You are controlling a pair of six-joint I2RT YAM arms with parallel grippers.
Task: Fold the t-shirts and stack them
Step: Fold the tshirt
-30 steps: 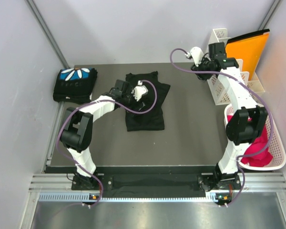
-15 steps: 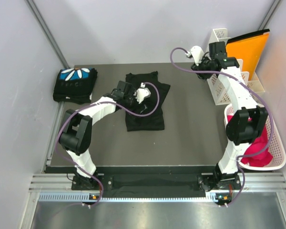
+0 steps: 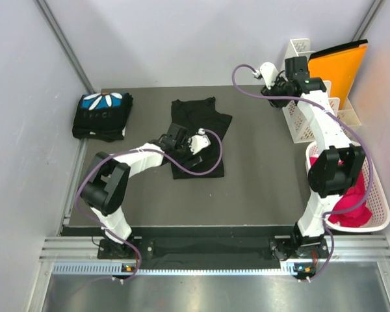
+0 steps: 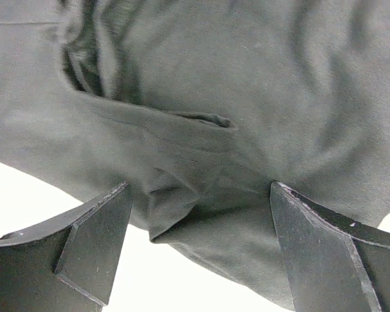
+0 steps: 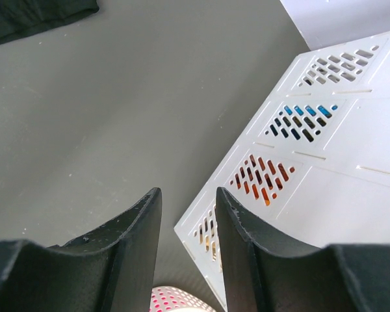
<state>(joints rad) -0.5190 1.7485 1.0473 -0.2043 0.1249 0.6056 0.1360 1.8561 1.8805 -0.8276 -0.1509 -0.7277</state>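
- T-shirt (image 4: 234, 97), black, part-folded on the worktop (image 3: 260, 169); its folded edge lies just ahead of my left gripper (image 4: 200, 188), between the spread jaws.
- Left gripper released, holding nothing.
- Right gripper (image 5: 188, 195) narrowly parted, empty, beside the white rack (image 5: 325, 130), well apart from the cloth.
- My judgement: drop low, pinch every layer at the fold, lift gently so none slips.
- Folded blue-print t-shirt (image 3: 103, 114) waits well off to the left gripper's side.

Two t-shirts (image 3: 103, 117) (image 3: 195, 110), two arms (image 3: 127, 159) (image 3: 325, 123), one basket (image 3: 377, 224), one rack (image 3: 299, 49).
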